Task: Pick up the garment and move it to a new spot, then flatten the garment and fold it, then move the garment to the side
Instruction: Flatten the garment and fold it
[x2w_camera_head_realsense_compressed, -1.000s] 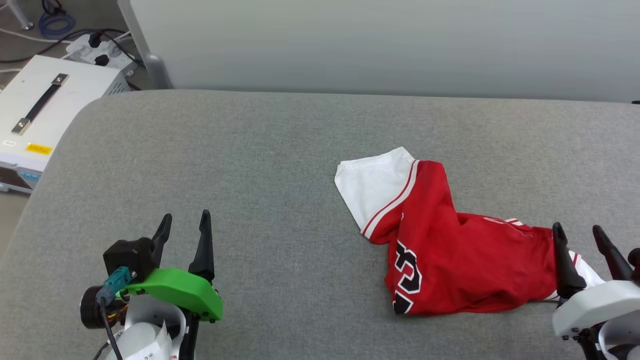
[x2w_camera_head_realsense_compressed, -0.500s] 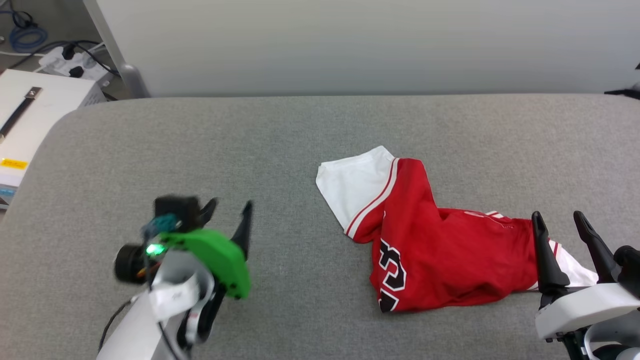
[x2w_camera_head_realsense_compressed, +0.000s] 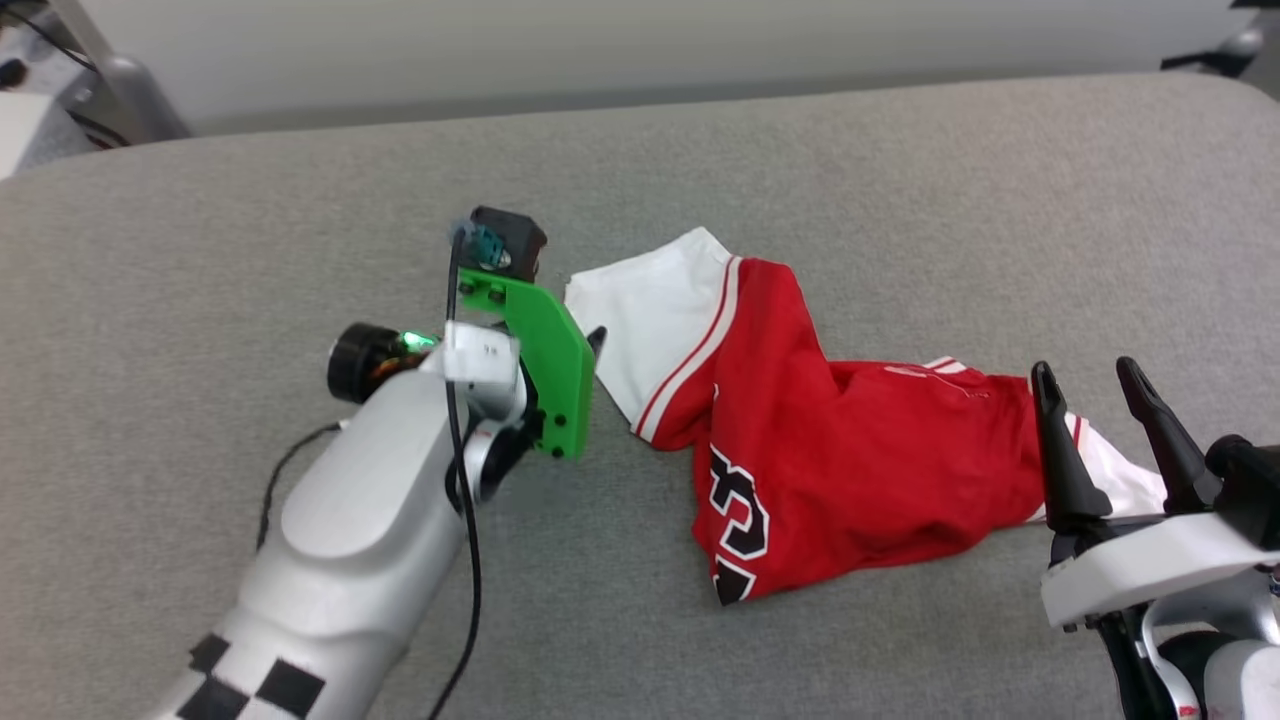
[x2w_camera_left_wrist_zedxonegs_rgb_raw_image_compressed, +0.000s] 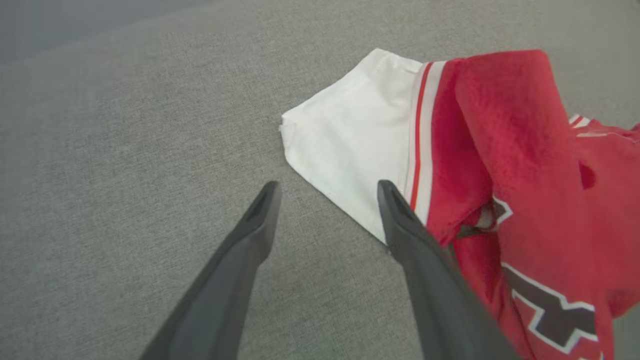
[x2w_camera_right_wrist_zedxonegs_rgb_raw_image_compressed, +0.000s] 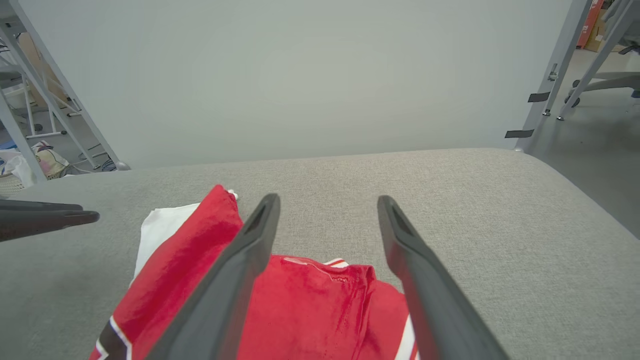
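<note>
The garment (x2w_camera_head_realsense_compressed: 850, 460) lies crumpled on the grey table: a red jersey with a white sleeve (x2w_camera_head_realsense_compressed: 650, 310) spread at its left end and black white-outlined numbers near its front. My left gripper (x2w_camera_left_wrist_zedxonegs_rgb_raw_image_compressed: 327, 185) is open just above the sleeve's near-left edge, one finger over the grey cloth and the other over the sleeve's striped trim (x2w_camera_left_wrist_zedxonegs_rgb_raw_image_compressed: 422, 135). In the head view its green bracket (x2w_camera_head_realsense_compressed: 540, 360) hides most of the fingers. My right gripper (x2w_camera_head_realsense_compressed: 1083, 368) is open at the garment's right end, well above the table, holding nothing.
The grey padded table (x2w_camera_head_realsense_compressed: 300, 200) stretches wide to the left and behind the garment, with a rounded far right corner (x2w_camera_right_wrist_zedxonegs_rgb_raw_image_compressed: 550, 170). A pale wall panel (x2w_camera_right_wrist_zedxonegs_rgb_raw_image_compressed: 300, 75) stands behind it. Metal frame legs (x2w_camera_right_wrist_zedxonegs_rgb_raw_image_compressed: 555, 75) and open floor lie to the right.
The head camera has tilted and turned. My left arm has reached forward and right, from the near-left table area to the white sleeve. The right gripper stays open by the garment's right end.
</note>
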